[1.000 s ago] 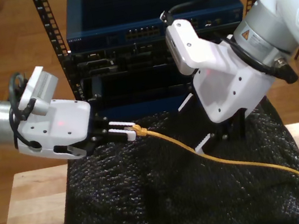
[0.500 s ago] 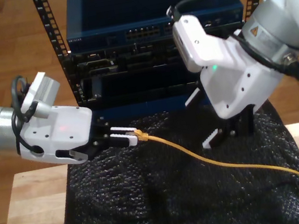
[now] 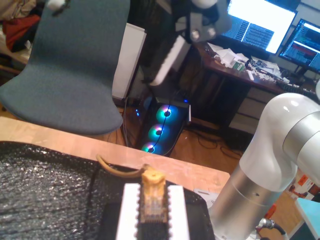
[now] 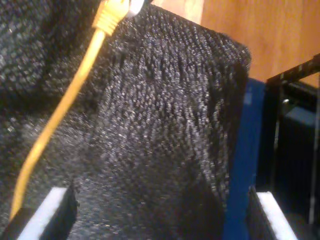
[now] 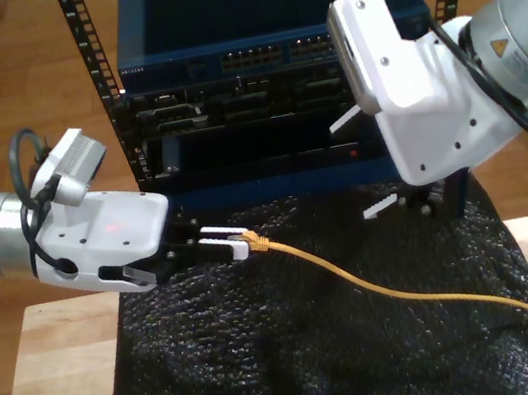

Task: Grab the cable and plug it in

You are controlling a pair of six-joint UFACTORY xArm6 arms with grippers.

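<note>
Cable (image 5: pixel 400 281) is trailing across the black mat (image 5: pixel 304 373), its plug (image 3: pixel 151 197) clamped between the fingers of my first gripper (image 5: pixel 226 243) at the exterior view's left. My second gripper (image 5: pixel 385 162) is hanging spread apart before the rack (image 5: pixel 260 51). The plug probably needs squaring to a port before pushing.

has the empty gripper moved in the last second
Yes. My second gripper has risen off the black mat and shifted toward the exterior view's right, now level with the rack.
</note>
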